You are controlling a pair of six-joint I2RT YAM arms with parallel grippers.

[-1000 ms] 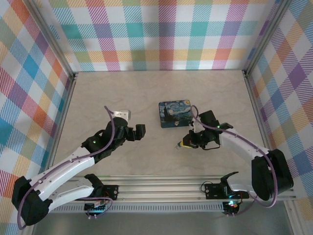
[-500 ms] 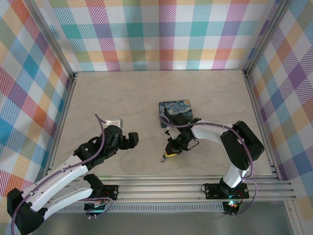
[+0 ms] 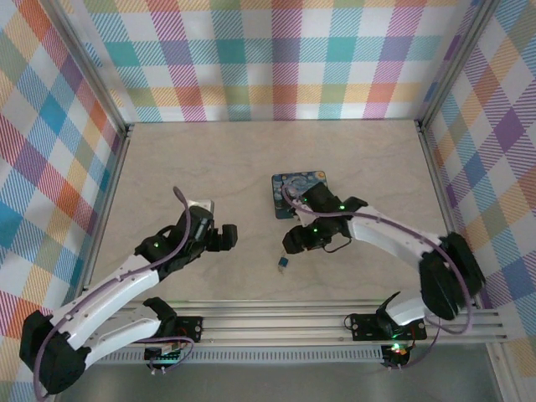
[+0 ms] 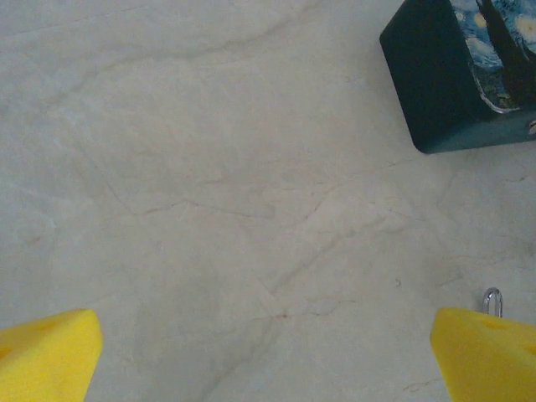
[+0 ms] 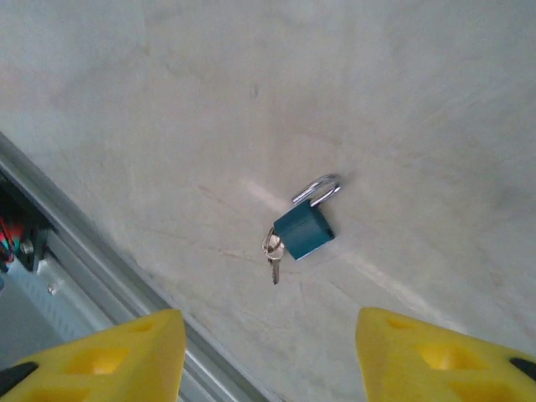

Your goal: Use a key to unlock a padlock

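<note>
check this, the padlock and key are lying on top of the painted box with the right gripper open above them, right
No: the padlock and key lie on the bare table, not on the painted box, as the right wrist view shows. The right gripper is open above them.

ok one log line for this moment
padlock: on table, key at its base | right gripper: open, above padlock | left gripper: open, empty
</note>
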